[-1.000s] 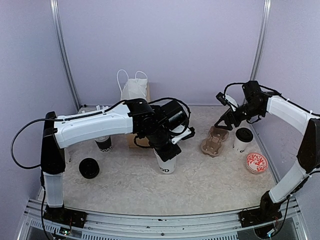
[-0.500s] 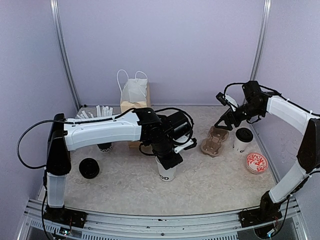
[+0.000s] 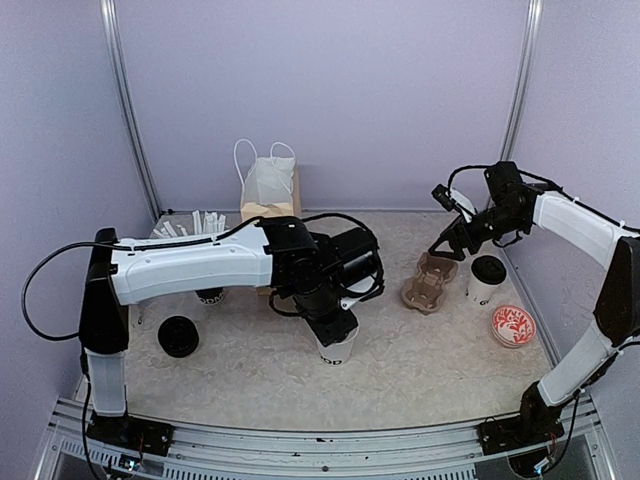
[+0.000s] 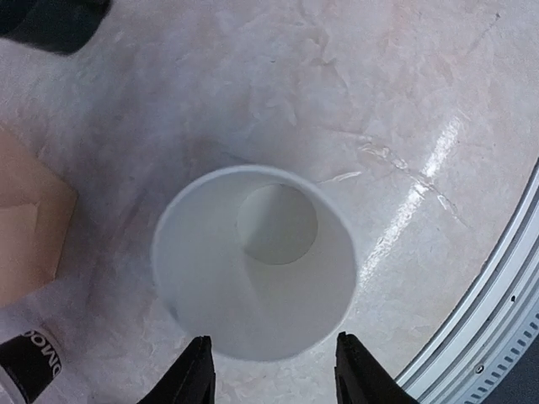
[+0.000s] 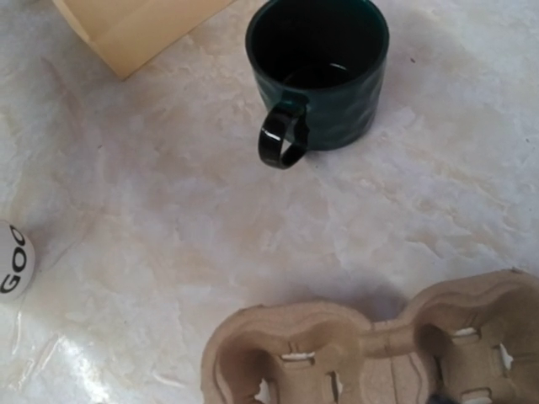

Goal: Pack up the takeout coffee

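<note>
The left gripper (image 4: 274, 370), jaws apart around the lidless cup (image 4: 253, 261) toward the bench's (image 4: 404, 126) front edge, could clip the rim while rising and topple it, while the right gripper (image 3: 441, 247) stands spread wide.

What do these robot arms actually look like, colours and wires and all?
Both the left arm and right arm have smooth white shells between chunky black joints, with thin black cables looping outside. Each ends in slim black fingers.

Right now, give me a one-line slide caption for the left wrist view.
Left tool open over an empty, lidless white cup standing upright on the table.
</note>
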`<control>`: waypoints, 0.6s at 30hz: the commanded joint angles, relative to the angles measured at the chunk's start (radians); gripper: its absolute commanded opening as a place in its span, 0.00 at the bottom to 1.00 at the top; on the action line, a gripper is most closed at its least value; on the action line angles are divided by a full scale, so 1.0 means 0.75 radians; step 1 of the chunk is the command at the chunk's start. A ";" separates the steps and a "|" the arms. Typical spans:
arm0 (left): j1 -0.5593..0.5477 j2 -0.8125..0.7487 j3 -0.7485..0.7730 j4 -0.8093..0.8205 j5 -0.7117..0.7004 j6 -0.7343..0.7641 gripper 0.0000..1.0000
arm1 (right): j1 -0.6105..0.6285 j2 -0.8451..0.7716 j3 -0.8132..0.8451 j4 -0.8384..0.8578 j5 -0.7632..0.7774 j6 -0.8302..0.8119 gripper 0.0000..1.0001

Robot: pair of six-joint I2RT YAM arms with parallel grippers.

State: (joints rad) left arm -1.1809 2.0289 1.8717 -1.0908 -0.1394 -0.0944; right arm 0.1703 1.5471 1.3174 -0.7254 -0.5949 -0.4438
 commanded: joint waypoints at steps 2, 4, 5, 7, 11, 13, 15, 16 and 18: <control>0.149 -0.283 -0.180 -0.035 -0.214 -0.291 0.49 | 0.020 0.015 0.012 0.030 -0.045 0.001 0.79; 0.257 -0.368 -0.305 -0.033 -0.264 -0.456 0.48 | 0.020 0.014 0.011 0.034 -0.052 0.001 0.79; 0.314 -0.397 -0.370 -0.024 -0.301 -0.506 0.47 | 0.020 0.012 0.011 0.037 -0.058 -0.001 0.79; 0.354 -0.465 -0.493 -0.008 -0.441 -0.649 0.45 | 0.020 0.010 0.011 0.037 -0.064 -0.001 0.79; 0.399 -0.542 -0.710 0.083 -0.456 -0.786 0.44 | 0.021 0.003 -0.002 0.043 -0.070 -0.005 0.79; 0.413 -0.545 -0.793 0.127 -0.405 -0.822 0.44 | 0.020 -0.003 -0.011 0.050 -0.064 -0.007 0.79; 0.421 -0.533 -0.860 0.150 -0.378 -0.850 0.44 | 0.020 -0.006 -0.018 0.049 -0.062 -0.009 0.79; 0.423 -0.522 -0.889 0.157 -0.373 -0.867 0.44 | 0.020 -0.007 -0.020 0.051 -0.062 -0.010 0.79; 0.434 -0.505 -0.937 0.159 -0.379 -0.905 0.45 | 0.019 -0.009 -0.020 0.052 -0.063 -0.012 0.79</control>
State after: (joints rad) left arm -0.8692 1.6352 1.2217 -1.0210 -0.4252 -0.6712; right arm 0.1707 1.5475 1.3151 -0.7040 -0.6285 -0.4465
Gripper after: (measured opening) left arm 0.443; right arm 0.789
